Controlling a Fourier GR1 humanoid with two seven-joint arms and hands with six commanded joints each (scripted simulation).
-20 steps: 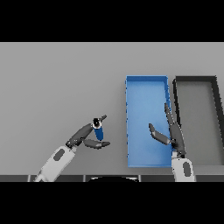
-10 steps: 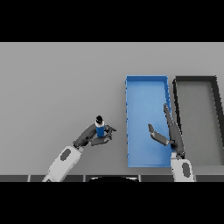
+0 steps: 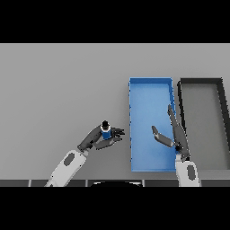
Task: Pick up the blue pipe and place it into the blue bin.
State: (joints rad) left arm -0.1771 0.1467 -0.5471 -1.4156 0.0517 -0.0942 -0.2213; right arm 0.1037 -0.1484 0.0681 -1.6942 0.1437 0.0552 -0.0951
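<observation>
Blue pipe [image 3: 106, 132] with a dark top end stands roughly upright in the left hand [image 3: 99, 139], whose fingers [image 3: 116, 133] and thumb curl round it, left of the blue bin [image 3: 150, 85] and just short of its near-left wall. The right hand [image 3: 173, 134] shows over the bin's right side, holding nothing, its fingers straight and its thumb spread wide toward the left. A dark bin [image 3: 201, 81] sits just beside the blue one on the grey table [image 3: 58, 85].

A plain grey table [image 3: 58, 85] fills most of the view under flat, even light, with a dark open bin [image 3: 221, 117] lying near its right edge, long side running away.
</observation>
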